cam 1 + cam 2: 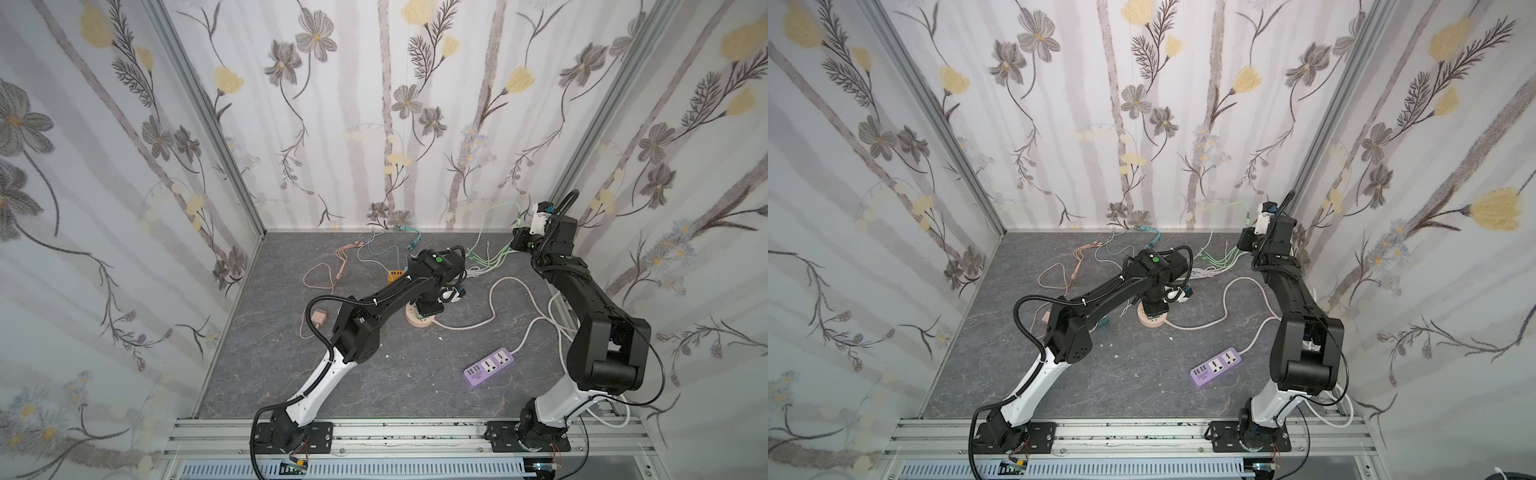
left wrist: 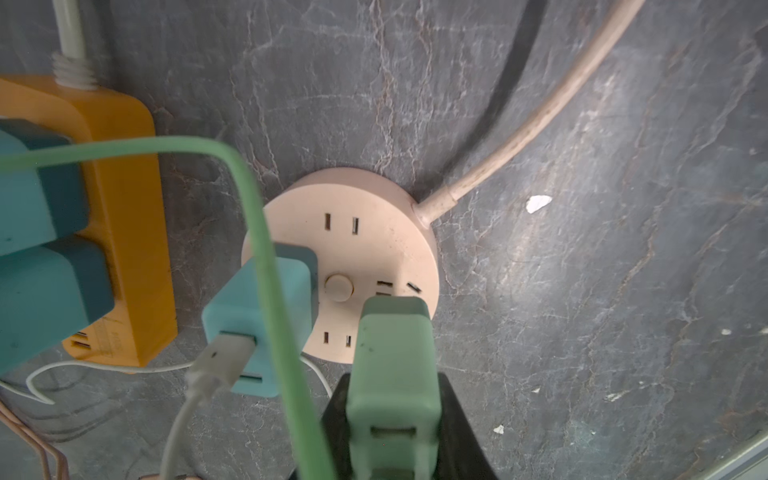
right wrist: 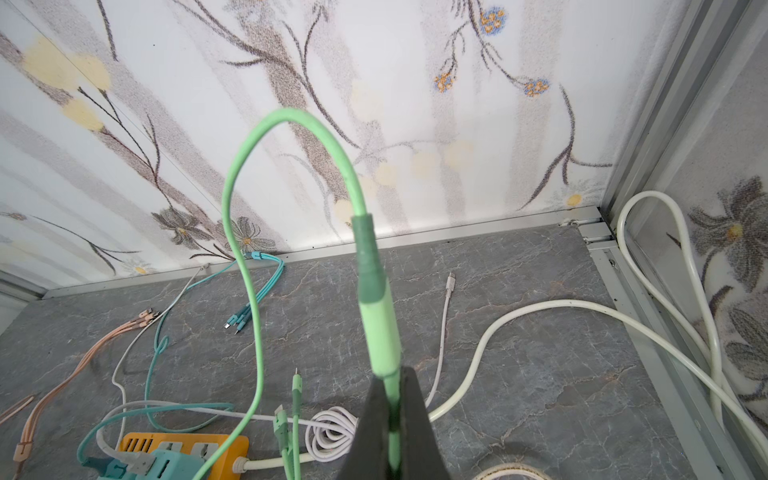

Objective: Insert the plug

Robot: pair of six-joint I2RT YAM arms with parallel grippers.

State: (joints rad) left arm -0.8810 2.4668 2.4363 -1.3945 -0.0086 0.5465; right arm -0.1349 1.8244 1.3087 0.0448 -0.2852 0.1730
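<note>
Over the round socket hub (image 2: 374,232), my left end effector (image 2: 395,419) grasps the pale green plug (image 2: 392,353), poised at the three-slot outlet (prongs hidden). Risks: skewed prongs jamming; fouling the teal charger (image 2: 257,324) just beside; my right end effector (image 3: 392,419), clenched on the green cable (image 3: 376,328), tugging. Plug boxy, matte, lightly speckled

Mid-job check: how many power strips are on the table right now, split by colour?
pink power strip: 1
orange power strip: 1
purple power strip: 1
Total: 3
</note>
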